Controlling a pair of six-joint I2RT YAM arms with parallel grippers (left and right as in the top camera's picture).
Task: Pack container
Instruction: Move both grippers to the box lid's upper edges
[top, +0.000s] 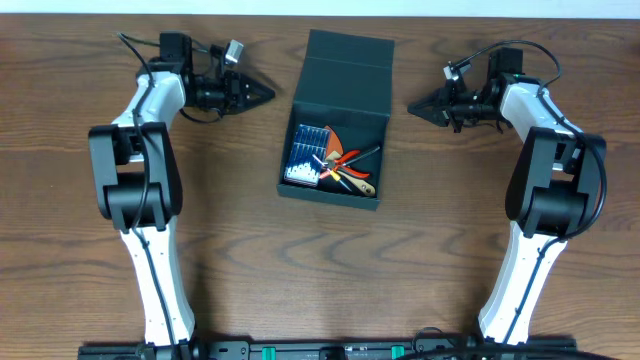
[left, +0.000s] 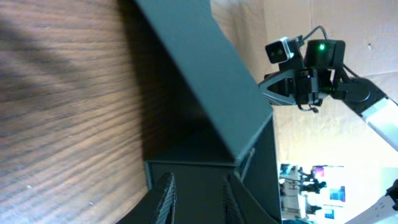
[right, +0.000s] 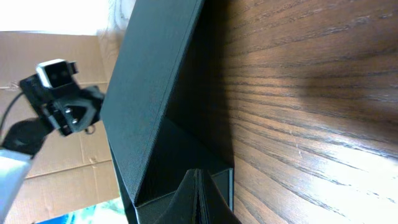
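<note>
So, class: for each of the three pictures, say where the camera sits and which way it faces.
Overhead: above the table, facing straight down on the open container; left arm and right arm show.
Left wrist: on the left arm, facing the container's side; left pincer at bottom.
Right wrist: on the right arm, facing the container's other side; shut right pincer at bottom.
Shared: both wrist views show the container and the opposite arm.

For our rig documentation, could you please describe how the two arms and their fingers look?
The left arm and right arm have white links, black joint housings and looping black cables. Each ends in black, pointed fingers beside a small grey camera.
</note>
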